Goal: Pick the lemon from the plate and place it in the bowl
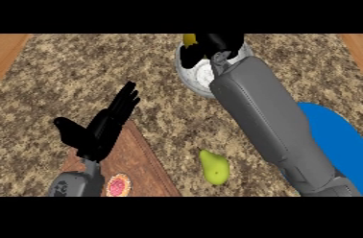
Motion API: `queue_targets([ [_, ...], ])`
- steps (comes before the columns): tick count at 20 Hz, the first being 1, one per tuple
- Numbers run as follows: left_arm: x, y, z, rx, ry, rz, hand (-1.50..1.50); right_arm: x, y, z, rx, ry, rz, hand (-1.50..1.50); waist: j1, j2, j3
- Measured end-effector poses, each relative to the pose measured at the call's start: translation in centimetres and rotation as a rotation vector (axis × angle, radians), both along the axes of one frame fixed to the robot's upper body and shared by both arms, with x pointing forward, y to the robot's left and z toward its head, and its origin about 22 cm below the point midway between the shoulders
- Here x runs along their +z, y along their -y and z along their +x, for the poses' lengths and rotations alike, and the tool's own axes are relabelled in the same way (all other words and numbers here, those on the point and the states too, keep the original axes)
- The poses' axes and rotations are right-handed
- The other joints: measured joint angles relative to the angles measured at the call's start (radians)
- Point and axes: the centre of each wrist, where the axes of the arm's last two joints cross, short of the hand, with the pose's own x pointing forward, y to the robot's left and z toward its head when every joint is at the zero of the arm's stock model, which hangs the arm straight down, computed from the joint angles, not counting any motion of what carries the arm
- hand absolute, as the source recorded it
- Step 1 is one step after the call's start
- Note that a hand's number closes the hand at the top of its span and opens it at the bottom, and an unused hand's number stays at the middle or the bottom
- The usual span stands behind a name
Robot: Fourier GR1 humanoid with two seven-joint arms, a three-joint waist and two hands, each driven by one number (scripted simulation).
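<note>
My right hand [212, 46] hangs over the silver bowl [195, 76] at the top of the head view, fingers curled round the yellow lemon [189, 39], of which only a small part shows at the hand's left. The right forearm crosses the blue plate [337, 131] at the right edge and hides much of it. My left hand [102, 124] stays open at the lower left, fingers pointing up, resting above a wooden board.
A green pear [214, 167] lies on the speckled counter between the board and the blue plate. The brown wooden board [138, 162] sits at the lower left with a small round red item [118, 185] on it. Wooden edges show at both upper corners.
</note>
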Motion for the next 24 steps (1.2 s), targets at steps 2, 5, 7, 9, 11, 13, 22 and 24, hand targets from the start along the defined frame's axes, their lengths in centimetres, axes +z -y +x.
queue_targets([
  [2,0.2,-0.1,-0.2,-0.004,-0.004,-0.001,0.00,-1.1,0.5,1.6,-0.016,-0.002,-0.022,1.50,0.004,0.001,0.000],
  [5,0.0,0.2,0.1,-0.015,-0.005,-0.002,0.00,-2.5,1.8,3.7,-0.054,-0.042,-0.080,1.50,0.012,0.006,0.000],
  [7,-0.2,0.7,-0.2,-0.026,-0.003,-0.007,0.00,-3.8,2.5,4.7,-0.092,-0.107,-0.094,1.50,0.018,0.008,0.000],
  [9,-0.1,0.9,0.2,-0.031,0.001,-0.004,0.00,-4.4,3.1,5.7,-0.140,-0.158,-0.078,-1.50,0.024,0.012,0.000],
  [11,0.2,1.2,0.1,-0.039,0.002,-0.002,0.00,-5.2,4.6,6.5,-0.167,-0.191,-0.037,-1.50,0.031,0.014,0.000],
  [13,0.3,1.0,0.3,-0.037,0.005,-0.001,0.00,-6.3,4.8,6.8,-0.155,-0.210,0.007,-1.50,0.032,0.015,0.000],
  [22,0.2,0.9,0.0,-0.027,-0.001,-0.007,0.00,-7.0,5.7,7.0,-0.056,-0.052,0.459,-1.50,0.024,0.011,0.003],
  [24,0.1,0.5,0.0,-0.012,-0.002,-0.008,0.00,-6.7,5.7,6.8,-0.012,0.030,0.581,-1.50,0.011,0.007,0.004],
])
